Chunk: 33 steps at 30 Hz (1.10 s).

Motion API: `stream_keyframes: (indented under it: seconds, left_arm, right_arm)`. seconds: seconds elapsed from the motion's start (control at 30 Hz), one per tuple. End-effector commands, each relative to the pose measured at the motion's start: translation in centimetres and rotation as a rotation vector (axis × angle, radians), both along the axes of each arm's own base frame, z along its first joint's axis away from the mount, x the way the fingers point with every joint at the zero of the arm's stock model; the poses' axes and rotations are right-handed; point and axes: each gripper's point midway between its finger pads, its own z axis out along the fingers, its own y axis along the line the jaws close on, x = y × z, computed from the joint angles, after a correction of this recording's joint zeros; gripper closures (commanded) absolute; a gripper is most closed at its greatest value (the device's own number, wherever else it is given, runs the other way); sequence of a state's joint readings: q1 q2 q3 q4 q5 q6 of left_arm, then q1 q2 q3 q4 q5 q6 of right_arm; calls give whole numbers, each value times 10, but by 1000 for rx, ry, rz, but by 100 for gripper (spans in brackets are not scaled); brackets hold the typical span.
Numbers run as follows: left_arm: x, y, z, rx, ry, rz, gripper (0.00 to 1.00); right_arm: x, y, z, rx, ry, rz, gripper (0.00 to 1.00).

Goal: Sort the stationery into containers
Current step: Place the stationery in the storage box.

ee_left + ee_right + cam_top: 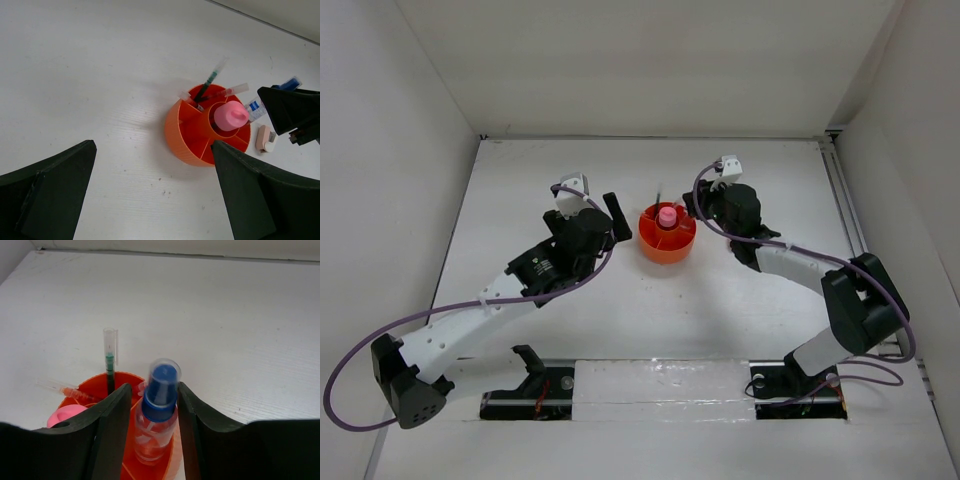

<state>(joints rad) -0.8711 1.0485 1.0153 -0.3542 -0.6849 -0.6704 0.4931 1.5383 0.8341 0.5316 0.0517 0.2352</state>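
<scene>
Right wrist showed the right gripper (152, 395) around the blue-capped bottle over the organiser (87, 385); light, stiff, probably slick plastic. Left gripper (152, 147) hung spread.

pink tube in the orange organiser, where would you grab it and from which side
Grip the pink tube by its exposed top, coming from straight above. It stands roughly upright in the central cup of the orange organiser, and the cup's wall hides its lower body.

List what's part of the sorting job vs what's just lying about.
Job: orange organiser, pink tube in its centre cup, green pen, red pen in outer ring, blue-capped bottle in right gripper, beige eraser on table.
Not job: purple cables, base plate.
</scene>
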Motion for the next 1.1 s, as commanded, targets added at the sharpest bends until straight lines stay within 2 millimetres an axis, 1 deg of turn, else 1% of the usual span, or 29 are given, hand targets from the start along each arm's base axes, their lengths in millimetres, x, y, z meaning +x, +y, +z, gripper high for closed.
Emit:
stream_keyframes:
  seconds: [0.0, 0.03, 0.07, 0.1, 0.13, 0.17, 0.2, 0.23, 0.3, 0.37, 0.4, 0.43, 0.5, 0.53, 0.57, 0.67, 0.7, 0.77, 0.8, 0.83, 0.87, 0.9, 0.93, 0.97, 1.0, 1.03, 1.07]
  left_arm:
    - [-1, 1, 12, -27, -36, -1, 0]
    - [-1, 1, 12, -27, -36, -1, 0]
    - [-1, 1, 12, -27, -36, -1, 0]
    - [-1, 1, 12, -27, -36, -1, 0]
    - [0, 0, 14, -34, -42, -1, 0]
    - [0, 0, 14, -34, -42, -1, 0]
    - [0, 0, 14, -34, -42, -1, 0]
    - [0, 0, 14, -34, -42, -1, 0]
    - [0, 0, 14, -34, -42, -1, 0]
    - [0, 0, 14, -34, -42, -1, 0]
    - [0, 0, 14, -34, -42, -1, 0]
    - [0, 0, 14, -34, -42, -1, 0]
    - [0, 0, 14, -34, -42, -1, 0]
    - [0, 0, 14, -34, -42, -1, 0]
    - [0, 0, 14, -34, -42, -1, 0]
    - [1, -1, 11, -27, -36, -1, 0]
    - [2, 0, 12, -33, -39, 10, 0]
    - [2, 0, 8, -32, -27, 15, 0]
    - [2, 2, 6, -21, -25, 26, 0]
    - [3, 3, 7, -39, -29, 45, 0]
    - [3, 4, 3, -27, -18, 57, 0]
    - [3, 6, 5, -30, -20, 69, 0]
    - [4, 8, 0, -17, -8, 86, 0]
    - [6, 5, -5, -17, 7, 94, 0]
    - [7, 7, -5, -7, 15, 109, 0]
    - [7, 6, -7, -6, 26, 115, 0]
    - [9, 6, -10, -3, 40, 139, 0]
  right_arm:
    - [-3, 9, 32, 58, -94, 27, 52]
    - [-5, 8, 26, 52, -83, 27, 48]
    - [-4, 7, 34, 62, -103, 18, 40]
    - [-6, 6, 30, 58, -96, 18, 37]
    - [-6, 6, 37, 67, -113, 18, 34]
    - [-6, 6, 37, 67, -113, 18, 34]
    - [-8, 9, 37, 68, -113, 27, 31]
    - [-9, 9, 41, 72, -121, 28, 31]
    - [-11, 8, 41, 72, -121, 28, 30]
    - [-14, 7, 52, 92, -138, 27, 29]
    - [-17, 5, 52, 93, -140, 27, 29]
    - [-22, 7, 65, 117, -160, 35, 27]
    - [-25, 4, 77, 127, -179, 26, 25]
    - [-29, 1, 87, 138, -198, 27, 23]
    - [-31, -2, 87, 131, -188, 14, 23]
    - [-34, -12, 109, 139, -205, -25, 15]
    - [-35, -17, 103, 126, -167, -52, 10]
    - [-37, -25, 117, 123, -166, -85, 0]
    - [-38, -29, 119, 126, -151, -103, 0]
    - [-40, -35, 112, 110, -108, -135, 0]
    - [-44, -40, 118, 110, -110, -146, 0]
    - [-47, -46, 112, 98, -81, -172, 0]
    - [-51, -48, 113, 107, -70, -174, 0]
    - [-55, -47, 117, 107, -70, -174, 0]
    - [-60, -51, 123, 111, -76, -174, 0]
    - [-65, -53, 122, 99, -59, -174, 0]
    - [-71, -57, 133, 109, -73, -174, 0]
